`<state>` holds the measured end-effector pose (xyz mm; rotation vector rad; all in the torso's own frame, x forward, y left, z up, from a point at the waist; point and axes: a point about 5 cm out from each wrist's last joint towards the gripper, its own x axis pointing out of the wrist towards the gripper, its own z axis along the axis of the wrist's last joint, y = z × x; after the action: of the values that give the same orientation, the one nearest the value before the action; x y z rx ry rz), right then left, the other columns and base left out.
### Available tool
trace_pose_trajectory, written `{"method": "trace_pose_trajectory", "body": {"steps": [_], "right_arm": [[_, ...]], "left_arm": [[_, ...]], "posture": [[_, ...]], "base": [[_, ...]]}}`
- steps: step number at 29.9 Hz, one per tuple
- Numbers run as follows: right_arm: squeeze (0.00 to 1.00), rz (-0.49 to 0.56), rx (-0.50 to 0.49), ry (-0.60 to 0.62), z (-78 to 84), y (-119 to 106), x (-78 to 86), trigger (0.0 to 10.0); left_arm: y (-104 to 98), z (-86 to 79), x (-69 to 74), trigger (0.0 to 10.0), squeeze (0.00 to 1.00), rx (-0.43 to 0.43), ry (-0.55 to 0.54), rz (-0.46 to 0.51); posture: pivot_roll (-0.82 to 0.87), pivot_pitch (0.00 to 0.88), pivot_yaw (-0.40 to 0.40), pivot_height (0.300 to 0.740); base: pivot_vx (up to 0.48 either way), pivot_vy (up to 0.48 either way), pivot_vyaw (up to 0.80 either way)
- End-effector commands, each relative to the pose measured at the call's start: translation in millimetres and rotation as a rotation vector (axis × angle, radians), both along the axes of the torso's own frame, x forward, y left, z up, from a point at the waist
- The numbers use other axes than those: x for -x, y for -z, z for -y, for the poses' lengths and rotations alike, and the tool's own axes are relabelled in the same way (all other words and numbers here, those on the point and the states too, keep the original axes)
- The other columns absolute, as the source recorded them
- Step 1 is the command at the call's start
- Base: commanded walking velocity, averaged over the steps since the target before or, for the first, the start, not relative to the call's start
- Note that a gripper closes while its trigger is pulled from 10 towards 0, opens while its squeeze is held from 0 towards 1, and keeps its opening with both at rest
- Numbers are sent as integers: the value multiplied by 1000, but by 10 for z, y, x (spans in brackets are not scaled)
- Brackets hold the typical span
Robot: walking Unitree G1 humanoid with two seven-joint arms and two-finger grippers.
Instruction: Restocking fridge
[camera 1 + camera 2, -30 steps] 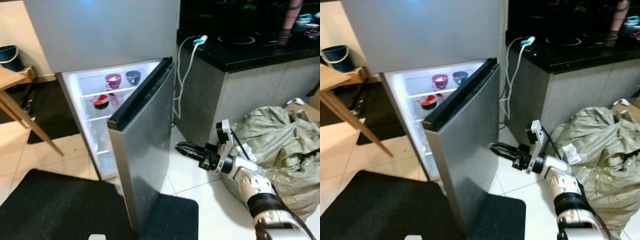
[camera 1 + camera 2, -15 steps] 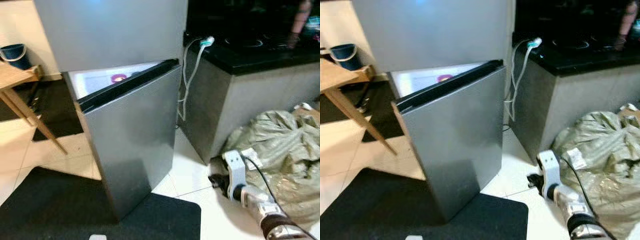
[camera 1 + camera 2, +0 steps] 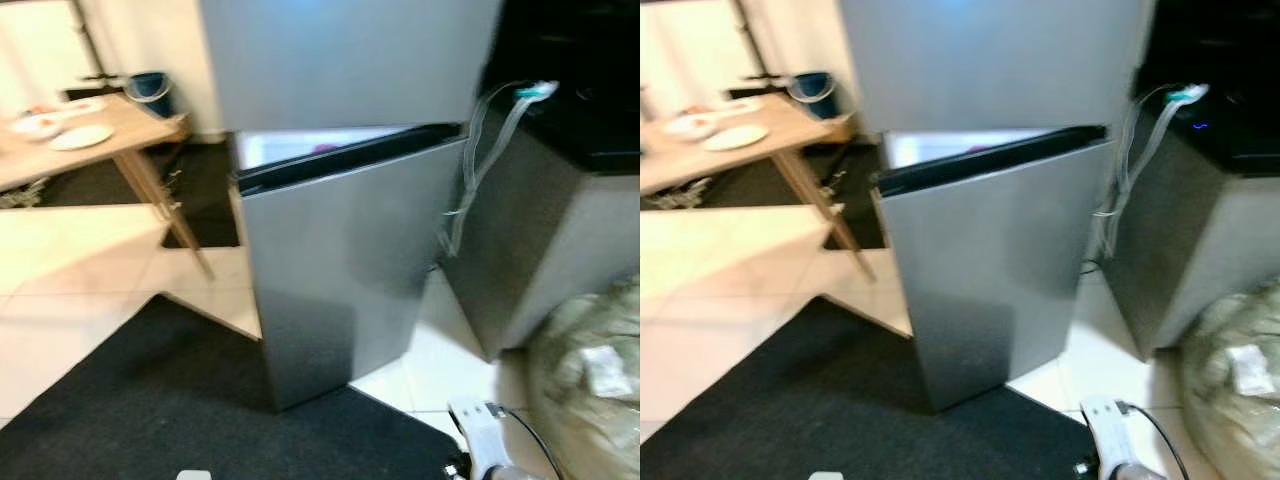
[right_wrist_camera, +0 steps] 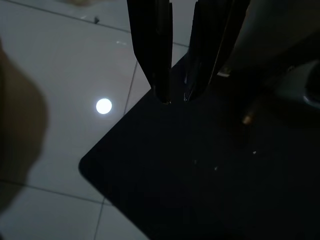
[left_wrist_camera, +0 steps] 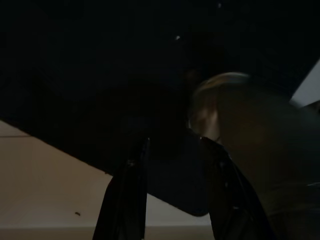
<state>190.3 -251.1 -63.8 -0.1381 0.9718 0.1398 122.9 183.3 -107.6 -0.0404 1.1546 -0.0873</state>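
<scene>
The grey fridge's lower door (image 3: 345, 270) stands almost shut, leaving a slim lit gap (image 3: 290, 148) along its top edge. The upper door (image 3: 340, 60) is shut. My right arm's white wrist (image 3: 482, 440) is low at the bottom right, away from the door. In the right wrist view my right gripper (image 4: 176, 99) points down at a corner of the black mat (image 4: 200, 175), its fingers (image 4: 156, 50) close together with nothing between them. My left gripper (image 5: 175, 145) hangs in the dark over mat and pale floor tile, fingers (image 5: 127, 200) apart and empty.
A black mat (image 3: 180, 400) lies before the fridge. A wooden table (image 3: 100, 145) with plates (image 3: 82, 137) stands at the left, a blue bucket (image 3: 150, 88) behind it. A dark-topped counter (image 3: 590, 150) with a white cable (image 3: 468, 170) and a crumpled bag (image 3: 590, 370) fill the right.
The fridge's lower door has swung from wide open to almost shut. My right arm has drawn back and dropped low. The camera has turned, shifting the whole scene to the right.
</scene>
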Motion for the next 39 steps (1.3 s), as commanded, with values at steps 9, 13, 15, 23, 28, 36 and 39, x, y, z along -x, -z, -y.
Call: {"method": "trace_pose_trajectory", "body": {"steps": [9, 13, 15, 23, 28, 36, 39], "right_arm": [[0, -90, 78, 97, 19, 174, 336, 10000], [0, -89, 68, 155, 39, 179, 358, 10000], [0, -80, 64, 167, 44, 176, 357, 10000], [0, -44, 56, 186, 44, 155, 313, 10000], [0, -43, 54, 191, 17, 169, 328, 10000], [0, -61, 67, 196, 25, 199, 405, 10000], [0, -61, 66, 197, 26, 199, 407, 10000]], "left_arm": [[23, 8, 66, 10000, 0, -13, 25, -33], [23, 11, 64, 10000, 0, -12, 31, -35], [23, 15, 64, 10000, 0, -10, 30, -35], [21, 1, 60, 10000, 0, -21, 56, -37], [17, -52, 70, 10000, 0, -28, 56, -39], [20, -93, 106, 10000, 0, -31, 61, -47], [21, -94, 109, 10000, 0, -32, 62, -47]], "posture": [[-63, 0, 10, 740], [-63, 0, 11, 740], [-63, 0, 11, 740], [-63, 0, 11, 740], [-61, 0, 13, 740], [-61, 0, 13, 740], [-61, 0, 13, 740]], "base": [[0, 0, 540], [0, 0, 0], [0, 0, 0], [299, 0, 0], [323, 0, 0], [328, 0, 0], [329, 0, 0]]}}
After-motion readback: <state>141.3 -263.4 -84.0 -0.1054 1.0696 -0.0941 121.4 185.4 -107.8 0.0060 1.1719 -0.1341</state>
